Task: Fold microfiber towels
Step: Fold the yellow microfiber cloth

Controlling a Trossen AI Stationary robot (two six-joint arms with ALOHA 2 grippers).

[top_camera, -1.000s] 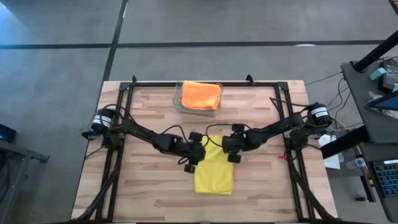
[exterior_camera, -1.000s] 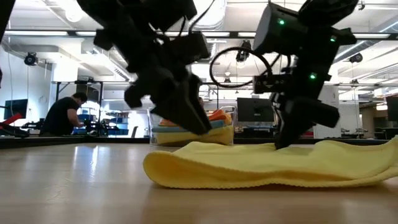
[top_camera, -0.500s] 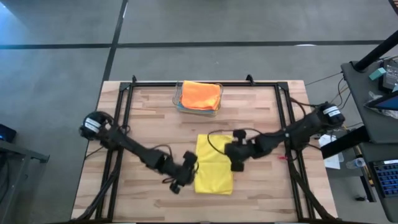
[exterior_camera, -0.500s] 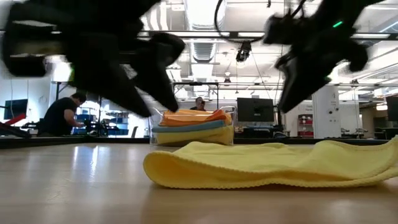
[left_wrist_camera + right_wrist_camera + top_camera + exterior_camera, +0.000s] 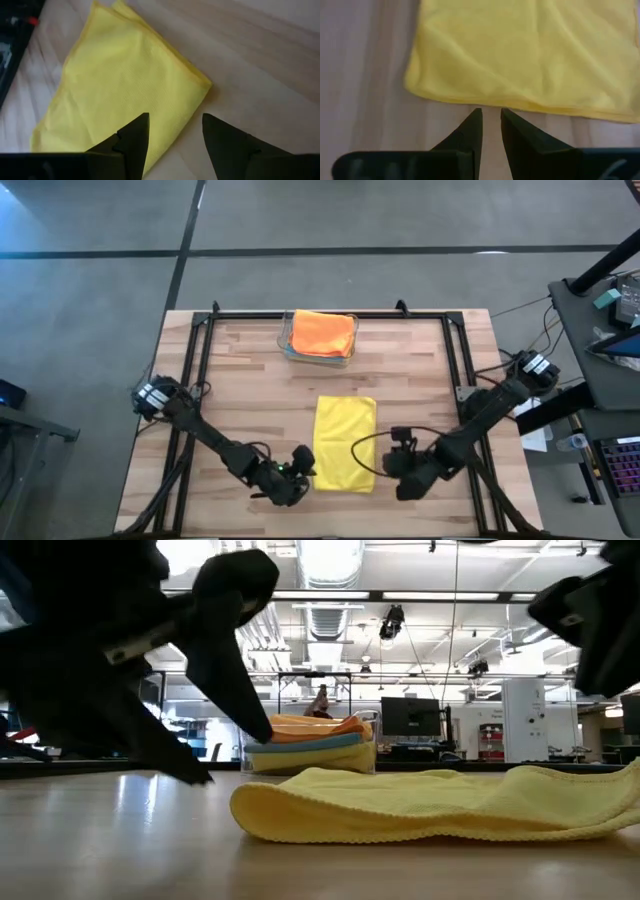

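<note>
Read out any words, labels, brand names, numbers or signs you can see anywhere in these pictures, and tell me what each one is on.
None can be read.
Folded yellow microfiber towel: plain, no tag or print showing.
Clear plastic bin with the orange cloth on top: no label visible.
Wooden slatted table: no markings.
Monitors and equipment in the room behind, in the low view: anything on them is too small and blurred to read.

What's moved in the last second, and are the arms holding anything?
Both arms swung from the yellow towel's far end to its near end: left tool now at its near-left corner, right tool beside its near-right corner. Neither holds anything. The towel and the bin of towels stayed put.
</note>
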